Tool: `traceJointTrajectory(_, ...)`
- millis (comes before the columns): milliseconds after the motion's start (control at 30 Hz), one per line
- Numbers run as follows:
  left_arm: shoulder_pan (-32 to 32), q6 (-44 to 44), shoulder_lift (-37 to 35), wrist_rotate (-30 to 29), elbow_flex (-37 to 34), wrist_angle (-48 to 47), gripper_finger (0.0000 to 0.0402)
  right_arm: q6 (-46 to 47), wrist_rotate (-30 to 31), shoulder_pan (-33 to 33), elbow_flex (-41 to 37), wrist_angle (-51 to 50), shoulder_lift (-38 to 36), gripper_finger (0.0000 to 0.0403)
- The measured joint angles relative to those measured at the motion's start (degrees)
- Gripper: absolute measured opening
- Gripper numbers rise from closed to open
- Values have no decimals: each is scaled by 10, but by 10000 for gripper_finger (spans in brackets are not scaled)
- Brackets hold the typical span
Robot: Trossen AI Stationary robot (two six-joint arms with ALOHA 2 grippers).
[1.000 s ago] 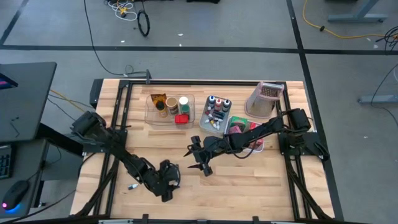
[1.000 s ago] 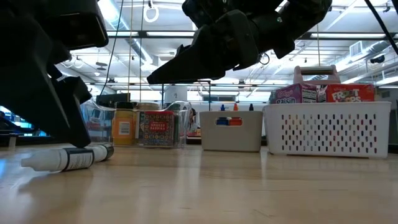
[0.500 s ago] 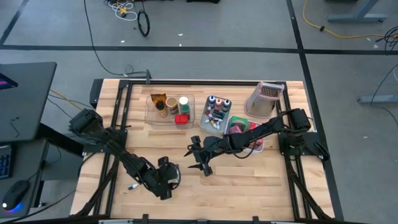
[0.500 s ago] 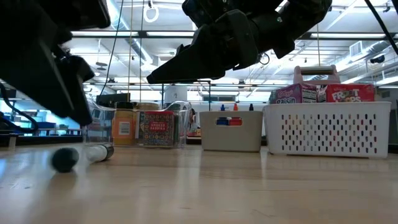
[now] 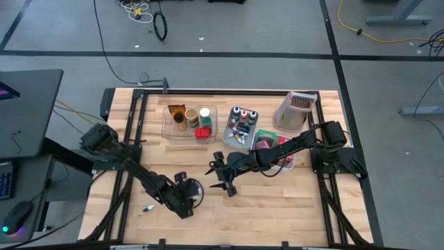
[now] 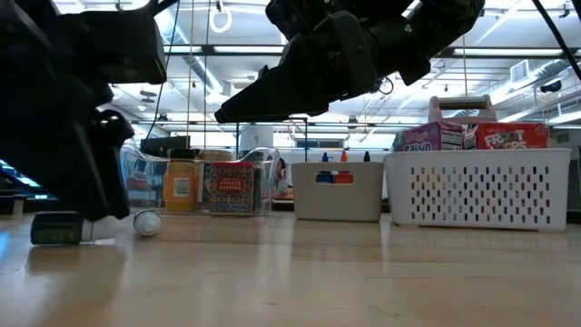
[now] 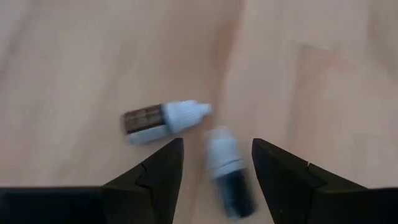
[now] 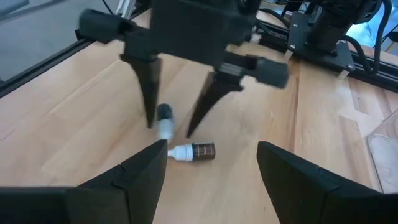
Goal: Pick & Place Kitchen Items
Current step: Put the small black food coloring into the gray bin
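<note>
past your right gripper (image 8: 211, 163), its fingers spread, the left gripper (image 8: 177, 124) points down with fingers apart over a dark-bodied bottle (image 8: 164, 121); a brown-labelled bottle (image 8: 193, 151) lies just beside it on the wooden table (image 8: 74, 118).

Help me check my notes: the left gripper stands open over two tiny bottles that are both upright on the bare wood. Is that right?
Not quite. Both tiny bottles lie on their sides rather than upright: one ahead of the fingers and the other in the gap between them. The left wrist view shows this. The rest holds: the left gripper stands open over them on the bare wood.
</note>
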Motion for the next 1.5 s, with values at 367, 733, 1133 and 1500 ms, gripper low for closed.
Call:
traceJointTrajectory(367, -1, 2, 23, 23, 3, -17, 168, -3, 0, 0, 0, -1, 0, 261)
traceJointTrajectory(733, -1, 0, 25, 12, 3, -15, 78, -3, 6, 1, 0, -42, -21, 261)
traceJointTrajectory(1133, 40, 174, -4, -44, 99, -81, 81, 131, 129, 44, 0, -407, -211, 261)
traceJointTrajectory(1500, 228, 481, -8, -44, 163, 16, 91, 302, 160, 72, -12, -614, -272, 261)
